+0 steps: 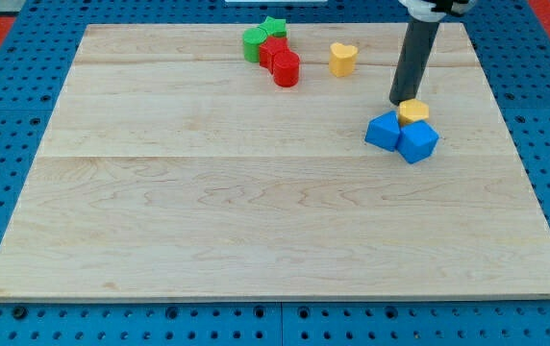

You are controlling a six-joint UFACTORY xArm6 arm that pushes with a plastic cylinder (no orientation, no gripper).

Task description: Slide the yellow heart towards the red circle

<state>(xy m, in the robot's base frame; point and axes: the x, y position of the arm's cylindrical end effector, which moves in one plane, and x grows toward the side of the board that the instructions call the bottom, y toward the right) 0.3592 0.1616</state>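
Camera view shows the wooden counter (256, 211) with its blocks gathered along the far edge and right side. Going left to right: a green block (253, 44) and a green star (275, 26) sit far and left of centre, touching a red block (272, 51) and the red circle (287, 69), which lies nearest of that cluster. Just right of them, apart by a small gap, stands the yellow heart (342, 59). Further right, my tip (399, 102) rests beside a small yellow block (413, 111) that touches two blue blocks (402, 135). The end effector is a plain rod, with nothing to spread or pinch, and it holds nothing. I judge the step in hand to be the approach: my tip is near and right of the heart, not yet against it. The next move calls for getting to the heart's right side, then pushing left and slightly nearer. Little stands between heart and circle; the risk is dragging the yellow block along on leaving, or overshooting into the red pair.
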